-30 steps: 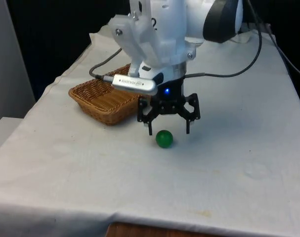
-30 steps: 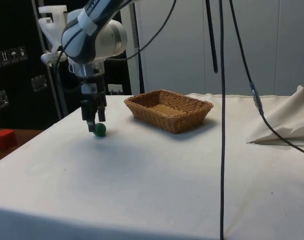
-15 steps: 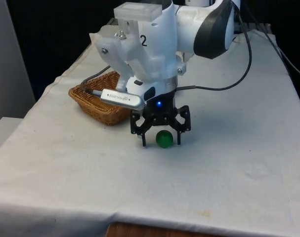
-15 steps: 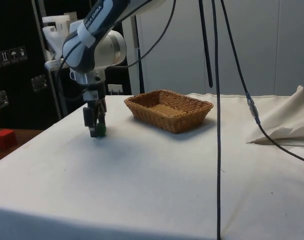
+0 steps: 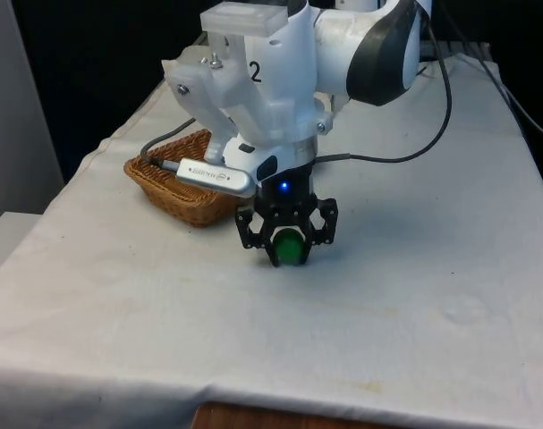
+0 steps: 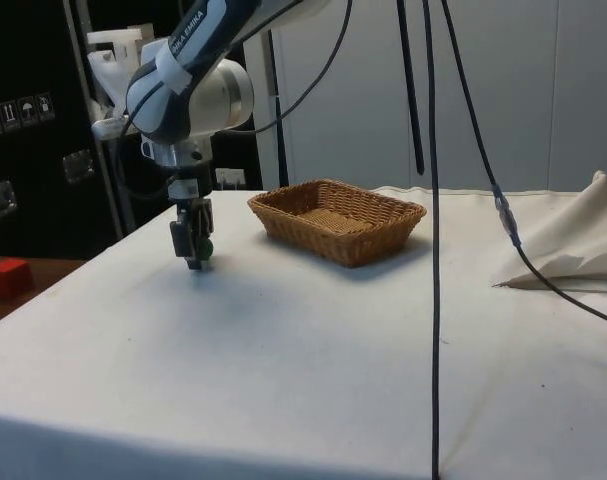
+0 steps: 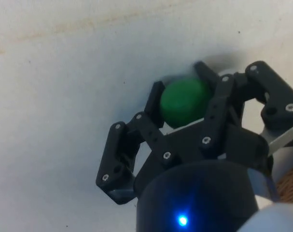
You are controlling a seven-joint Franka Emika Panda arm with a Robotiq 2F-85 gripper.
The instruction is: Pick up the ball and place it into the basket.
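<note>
The small green ball (image 5: 291, 249) sits between the black fingers of my gripper (image 5: 289, 252), low over the white cloth, and the jaws are shut on it. In the wrist view the ball (image 7: 184, 100) is pinched between both fingers (image 7: 154, 102). From the side, the gripper (image 6: 194, 255) hangs straight down with a bit of green ball (image 6: 208, 248) showing behind it. The wicker basket (image 5: 177, 180) stands close by, towards the front view's left and a little farther back; in the side view the basket (image 6: 336, 219) is beyond the gripper.
Black cables (image 6: 430, 200) hang across the side view in front of the table. A bunched white cloth (image 6: 573, 245) lies at that view's far edge. A red block (image 6: 8, 277) sits off the table.
The gripper came down around the ball and its fingers went from wide open to shut on it. The ball has not rolled away.
</note>
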